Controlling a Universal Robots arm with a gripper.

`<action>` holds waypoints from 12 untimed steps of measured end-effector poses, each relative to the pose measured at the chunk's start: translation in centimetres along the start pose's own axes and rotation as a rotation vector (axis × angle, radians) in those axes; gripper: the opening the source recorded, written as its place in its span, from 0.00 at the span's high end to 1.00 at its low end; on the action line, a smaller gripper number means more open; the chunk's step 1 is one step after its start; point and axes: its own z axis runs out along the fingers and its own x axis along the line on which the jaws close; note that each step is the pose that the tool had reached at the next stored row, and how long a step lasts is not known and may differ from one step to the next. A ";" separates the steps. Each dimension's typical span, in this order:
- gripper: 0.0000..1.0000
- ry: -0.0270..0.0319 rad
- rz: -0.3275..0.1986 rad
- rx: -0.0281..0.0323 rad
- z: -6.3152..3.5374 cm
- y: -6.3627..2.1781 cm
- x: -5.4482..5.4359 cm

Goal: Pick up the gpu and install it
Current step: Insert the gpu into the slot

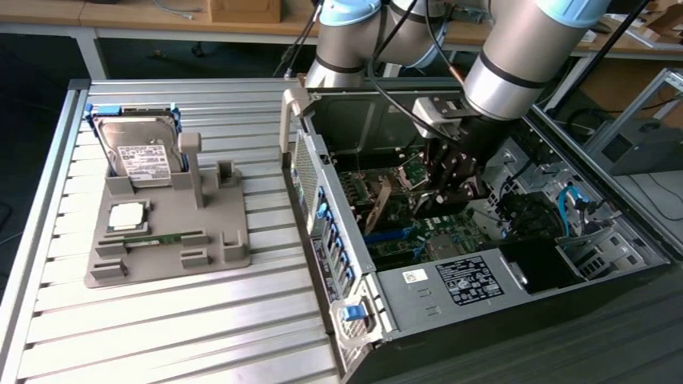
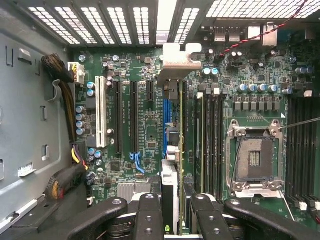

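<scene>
The robot arm reaches down into the open computer case [image 1: 320,184], and its gripper [image 2: 176,210] has its fingers [image 2: 150,215] closed on the gpu [image 2: 172,150] — the thin card stands on its edge between them, over the green board [image 2: 125,125] and next to the blue slot [image 2: 165,125]. The card's silver metal end [image 2: 177,57] sits up by the back wall of the case. On the table, a gray holder [image 1: 160,240] keeps a hard drive [image 1: 141,156] standing — well apart from the case.
</scene>
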 end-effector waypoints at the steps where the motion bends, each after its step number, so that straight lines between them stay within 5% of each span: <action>1: 0.73 0.0000 0.000 0.0000 0.01 0.00 0.0; 12: 0.73 0.0001 0.000 0.0000 0.11 0.05 0.2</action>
